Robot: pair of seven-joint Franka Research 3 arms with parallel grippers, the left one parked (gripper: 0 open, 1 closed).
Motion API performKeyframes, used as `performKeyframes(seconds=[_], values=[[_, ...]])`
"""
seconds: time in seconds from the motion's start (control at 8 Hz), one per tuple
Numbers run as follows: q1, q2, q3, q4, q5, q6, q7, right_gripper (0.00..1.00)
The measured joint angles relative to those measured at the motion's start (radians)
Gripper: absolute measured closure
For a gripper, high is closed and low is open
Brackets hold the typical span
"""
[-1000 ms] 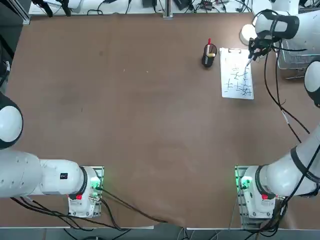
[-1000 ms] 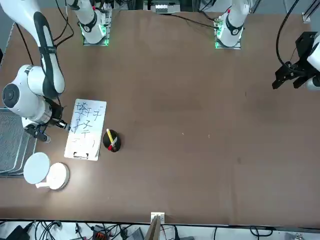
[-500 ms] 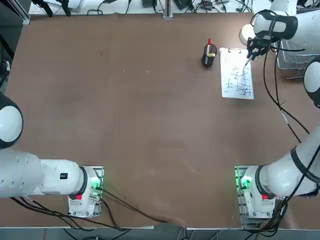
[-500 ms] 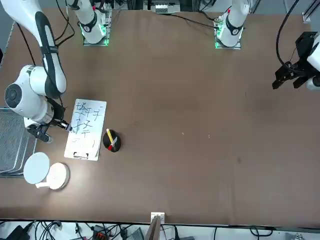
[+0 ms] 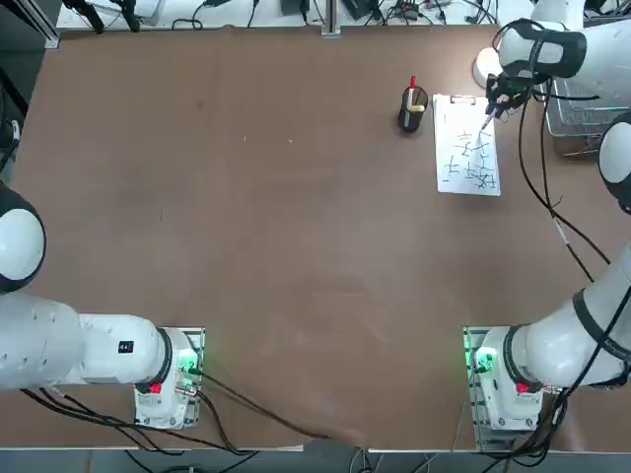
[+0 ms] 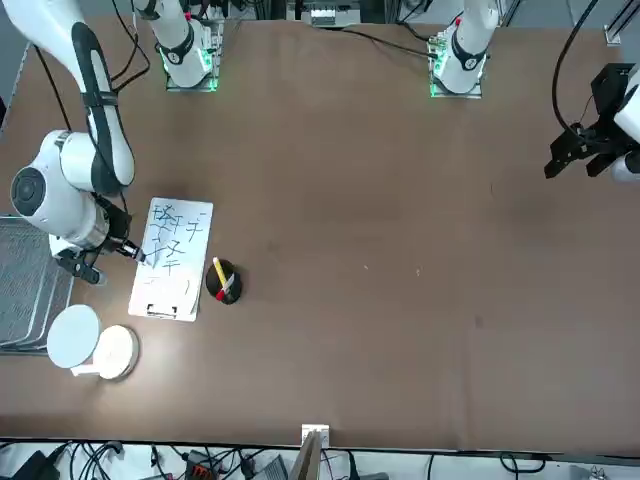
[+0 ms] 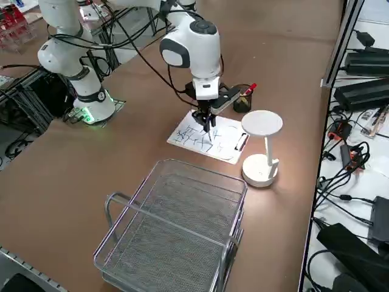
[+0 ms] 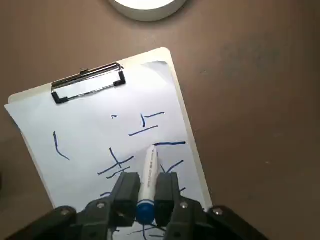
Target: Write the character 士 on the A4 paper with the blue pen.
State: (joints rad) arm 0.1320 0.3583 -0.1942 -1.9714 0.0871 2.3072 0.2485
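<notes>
Desk: broad brown desk (image 5: 296, 246), bare over most of its top, with everything in use gathered at the far right corner.
Basket: silver wire-mesh basket (image 7: 176, 231) on the desk just outside the sheet, beside a white round-headed desk lamp (image 7: 262, 149).
Paper: white A4 paper (image 5: 466, 144) on a clipboard, black clip at its far short edge, blue handwritten strokes scattered over it; it lies in the same spot as a second ago.
Holder: small black pen holder (image 5: 412, 110) with a red-topped pen, just beside the sheet on its left.
Claw: right claw (image 8: 145, 192) points down over the right part of the sheet, fingers clamped on the pen barrel; since a second ago it has crept slightly to the left.
Pen: thin pale blue pen (image 8: 148, 170) stands nearly upright between the fingers, tip on the paper at the left end of a short horizontal blue stroke.
</notes>
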Motion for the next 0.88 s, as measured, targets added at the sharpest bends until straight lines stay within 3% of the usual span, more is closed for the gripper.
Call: performKeyframes(seconds=[0.5, 0.88], values=[[0.000, -0.014, 0.000, 0.005, -0.088, 0.002, -0.031, 0.79], [-0.006, -0.016, -0.002, 0.006, -0.096, 0.004, -0.072, 0.79]])
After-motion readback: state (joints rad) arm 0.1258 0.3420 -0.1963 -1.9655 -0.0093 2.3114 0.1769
